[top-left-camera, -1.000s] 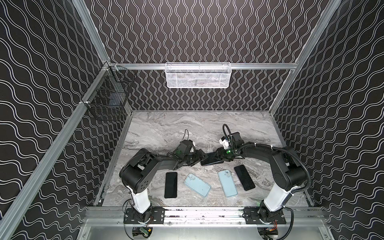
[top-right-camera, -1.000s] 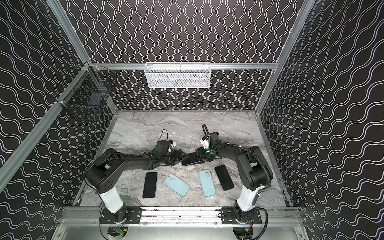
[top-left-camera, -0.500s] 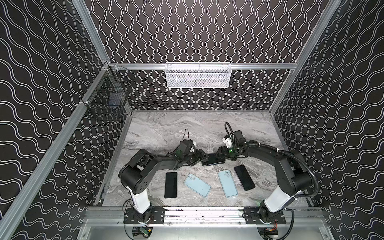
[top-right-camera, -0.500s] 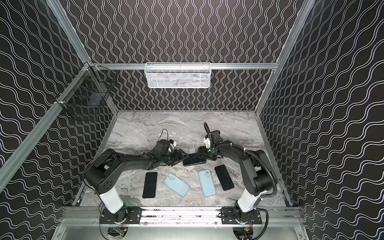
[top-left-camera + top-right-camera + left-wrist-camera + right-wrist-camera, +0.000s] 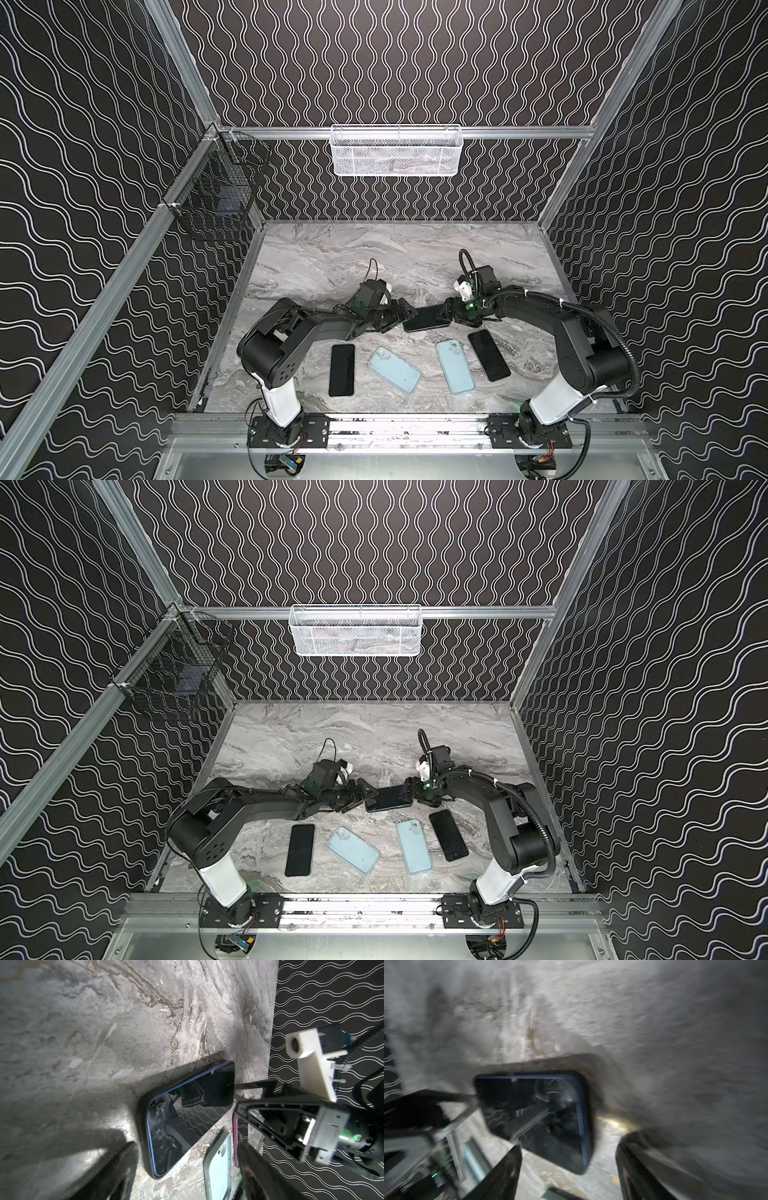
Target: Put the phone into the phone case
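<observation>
Since my left gripper (image 5: 408,314) and right gripper (image 5: 443,318) are both spread open and empty, the phone (image 5: 424,319) lies in its black case (image 5: 142,1124) on the marble table (image 5: 374,257) between them. One clumsy nudge could pop a corner loose.

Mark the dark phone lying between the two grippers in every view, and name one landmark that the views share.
In a top view: phone, mid-table, lying crosswise.
In a top view: same spot.
Left wrist: around the picture's middle, screen up.
Right wrist: near the middle, blurred.
Landmark: the marble table under it in all four.
</observation>
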Controlling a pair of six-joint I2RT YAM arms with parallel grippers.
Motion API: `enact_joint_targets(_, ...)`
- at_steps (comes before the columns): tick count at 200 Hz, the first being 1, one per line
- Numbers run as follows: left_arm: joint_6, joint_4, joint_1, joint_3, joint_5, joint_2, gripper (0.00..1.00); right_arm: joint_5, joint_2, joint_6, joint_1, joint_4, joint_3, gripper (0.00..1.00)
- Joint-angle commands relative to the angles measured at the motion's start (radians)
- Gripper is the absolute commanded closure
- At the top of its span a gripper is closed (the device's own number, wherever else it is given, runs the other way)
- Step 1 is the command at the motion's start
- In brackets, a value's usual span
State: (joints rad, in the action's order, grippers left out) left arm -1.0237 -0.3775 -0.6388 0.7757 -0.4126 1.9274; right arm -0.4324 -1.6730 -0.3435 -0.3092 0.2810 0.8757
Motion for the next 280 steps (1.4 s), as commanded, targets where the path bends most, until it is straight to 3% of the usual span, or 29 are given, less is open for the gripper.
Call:
enact_joint_targets(1, 0.005, -0.019, -0.002, -0.001, -0.013, 0.007, 0.15, -0.060, -0.021, -0.024, -0.003, -0.053, -0.019, 0.26)
enact_joint_targets(30, 0.011, -0.014, -0.001, -0.006, -0.016, 0.006, 0.08, -0.081, -0.036, -0.044, -0.020, -0.086, -0.030, 0.28)
enact_joint_targets(94, -0.038, -0.123, -0.002, -0.033, -0.054, 0.048, 0.08, -0.092, -0.049, -0.083, -0.045, -0.130, -0.064, 0.33)
enact_joint_targets(165, -0.079, -0.300, 0.001, -0.087, -0.063, 0.043, 0.19, -0.091, -0.103, -0.101, -0.053, -0.175, -0.098, 0.35)
enact_joint_targets(280, -0.042, -0.357, 0.002, -0.102, -0.031, -0.032, 0.19, -0.085, -0.119, -0.090, -0.053, -0.165, -0.090, 0.35)
